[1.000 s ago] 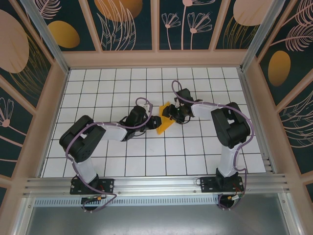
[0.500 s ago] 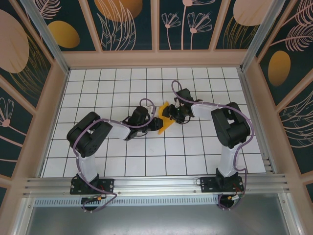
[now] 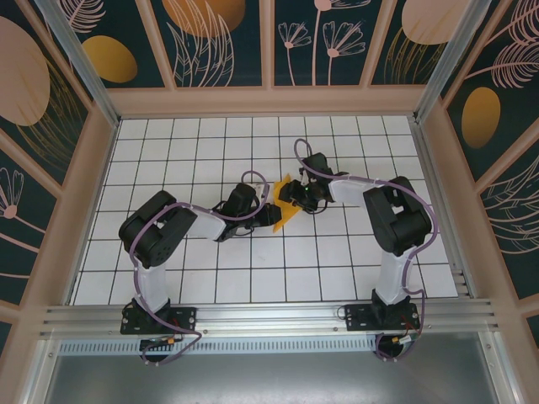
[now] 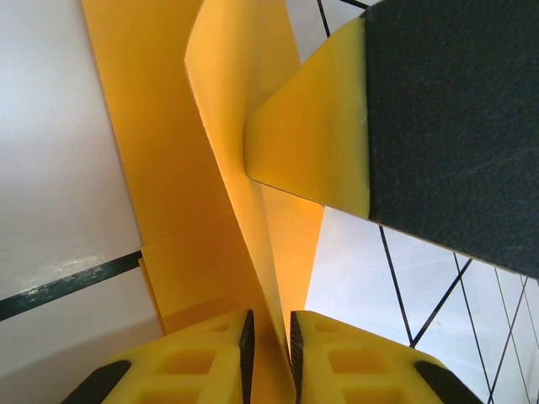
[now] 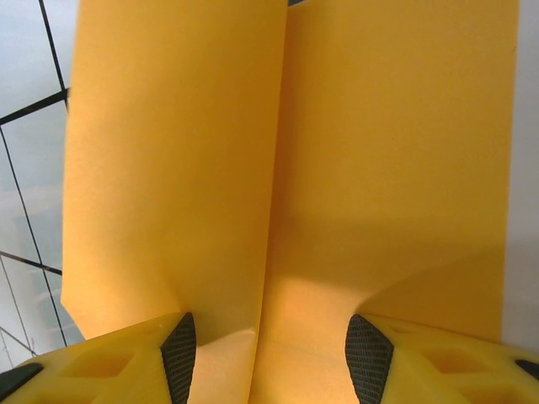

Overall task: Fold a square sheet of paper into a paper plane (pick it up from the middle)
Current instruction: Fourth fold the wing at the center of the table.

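Observation:
The square sheet of paper [image 3: 284, 216], orange-yellow and partly folded, lies on the white grid table [image 3: 194, 143] between both grippers. My left gripper [image 3: 264, 209] meets it from the left. In the left wrist view a raised flap of the paper [image 4: 227, 143] stands between the left gripper's [image 4: 269, 341] narrowly parted jaws. It leans on the right pad, with a slim gap at the left pad. My right gripper [image 3: 292, 199] is open and low over the sheet. In the right wrist view the right gripper [image 5: 269, 341] straddles the paper's centre crease [image 5: 276, 168].
One yellow finger of the right gripper [image 4: 312, 143] rests on the paper just ahead of the left gripper's jaws. Painted wall panels [image 3: 269, 42] enclose the table on three sides. The arm bases [image 3: 160, 318] stand at the near rail.
The left arm has edged slightly right, its gripper already at the paper, and its jaws have narrowed around the flap. The right gripper has stayed on the sheet.

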